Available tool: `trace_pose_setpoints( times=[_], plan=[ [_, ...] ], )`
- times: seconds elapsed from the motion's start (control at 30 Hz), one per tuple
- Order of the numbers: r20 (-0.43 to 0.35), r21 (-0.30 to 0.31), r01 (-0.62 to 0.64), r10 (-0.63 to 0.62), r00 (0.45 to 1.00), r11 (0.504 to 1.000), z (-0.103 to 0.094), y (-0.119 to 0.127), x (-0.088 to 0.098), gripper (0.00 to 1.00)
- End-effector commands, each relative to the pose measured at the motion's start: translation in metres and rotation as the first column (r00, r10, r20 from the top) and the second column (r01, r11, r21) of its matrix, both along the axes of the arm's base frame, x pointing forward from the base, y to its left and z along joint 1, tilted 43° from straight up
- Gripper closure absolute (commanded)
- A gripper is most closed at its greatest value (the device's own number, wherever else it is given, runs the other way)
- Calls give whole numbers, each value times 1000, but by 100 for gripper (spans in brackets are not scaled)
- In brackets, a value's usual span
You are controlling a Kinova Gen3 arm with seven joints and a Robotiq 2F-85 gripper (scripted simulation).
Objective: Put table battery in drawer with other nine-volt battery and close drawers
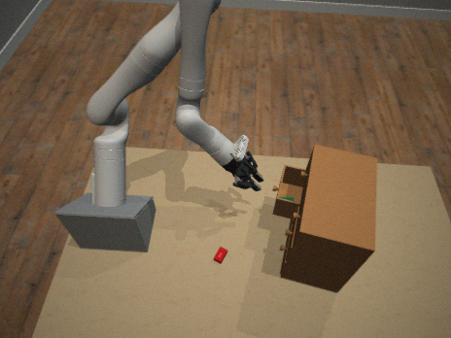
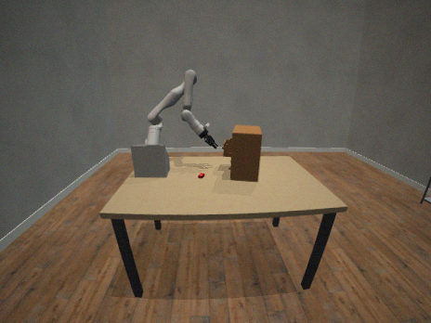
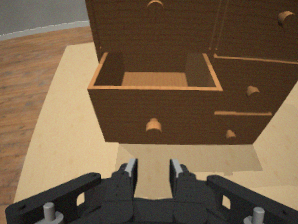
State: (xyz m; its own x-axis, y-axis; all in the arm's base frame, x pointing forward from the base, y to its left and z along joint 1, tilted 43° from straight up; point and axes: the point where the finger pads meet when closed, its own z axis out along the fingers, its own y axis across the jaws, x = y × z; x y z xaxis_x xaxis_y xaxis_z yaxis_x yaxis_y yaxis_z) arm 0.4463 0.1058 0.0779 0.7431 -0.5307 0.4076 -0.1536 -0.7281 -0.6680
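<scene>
Partway: your drawer point(image 1: 287, 206) point(image 2: 227, 148) point(image 3: 130, 116) stands open at chest's point(image 1: 340, 194) point(image 2: 246, 155) point(image 3: 155, 40) front, green thing point(image 1: 287, 198) inside; red battery, presumably point(image 1: 221, 254) point(image 2: 201, 175), awaits pickup on table point(image 1: 190, 291) point(image 2: 223, 200), seven o'clock from claw point(image 1: 262, 185) point(image 2: 216, 147) point(image 3: 154, 169). Claw partly open, empty, off knob point(image 1: 275, 188) point(image 3: 153, 125). Delivery, closing remain.

From my station, the chest point(image 1: 338, 194) point(image 2: 246, 153) point(image 3: 155, 45) looked like matt, grained wood; the floor point(image 1: 272, 73) point(image 2: 209, 260) point(image 3: 20, 120) looked like wooden planks.
</scene>
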Motion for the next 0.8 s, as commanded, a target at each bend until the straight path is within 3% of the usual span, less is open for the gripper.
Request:
trace_pose_setpoints(
  times=[0.0,0.77],
  plan=[
    [0,0,0,0,1000,1000,0,0,-1,67],
    [-6,-16,-14,14,1000,1000,32,-25,-22,67]
  ],
)
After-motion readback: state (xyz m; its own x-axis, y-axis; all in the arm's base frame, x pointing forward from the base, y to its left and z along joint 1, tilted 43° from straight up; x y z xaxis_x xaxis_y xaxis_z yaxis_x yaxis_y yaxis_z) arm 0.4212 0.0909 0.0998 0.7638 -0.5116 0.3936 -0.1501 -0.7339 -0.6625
